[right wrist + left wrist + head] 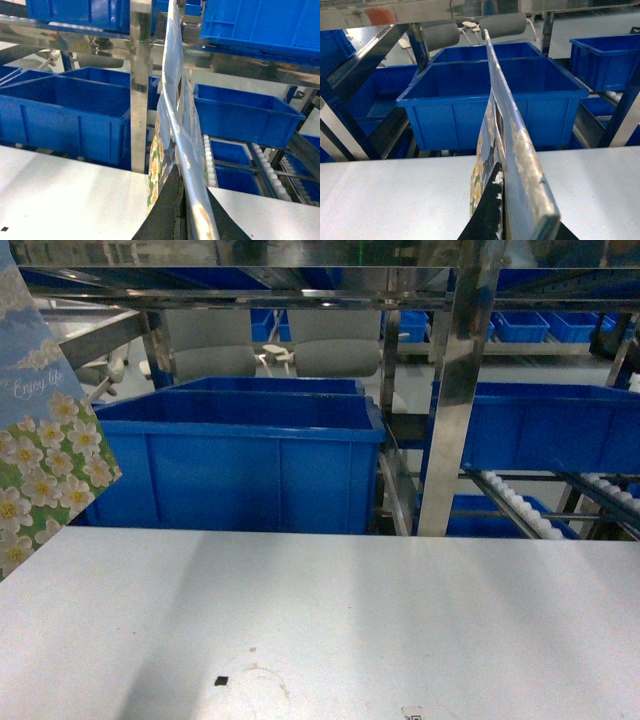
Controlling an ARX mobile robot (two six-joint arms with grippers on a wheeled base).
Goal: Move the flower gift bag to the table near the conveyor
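Head view: the flower gift bag [45, 440] hangs at the far left edge, its daisy and cloud face turned to the camera, its lower corner over the near-left rim of the bench [350, 620]; whether it touches the top I cannot tell; beyond the bench stand a large blue bin [240, 460] and the conveyor [520, 505], its white rollers showing low on the right behind a steel post [460, 390]; neither of my arms shows here.

Left wrist view: the flower gift bag [520, 150] stands edge-on, running straight away from me; my left jaws are clenched on its lower edge, one dark finger [487, 215] flat against the printed side; the bench [385, 195] lies below, the blue bin [470, 110] just past its far edge.

Right wrist view: a bag edge [175, 115] with the same flower print rises between my right jaws, which pinch it, a dark finger [172, 210] pressed to its side; whether it is the same bag I cannot tell; the steel post [140, 90] stands to its left, the conveyor rollers [207, 160] just to its right, the bench [65, 190] beneath.
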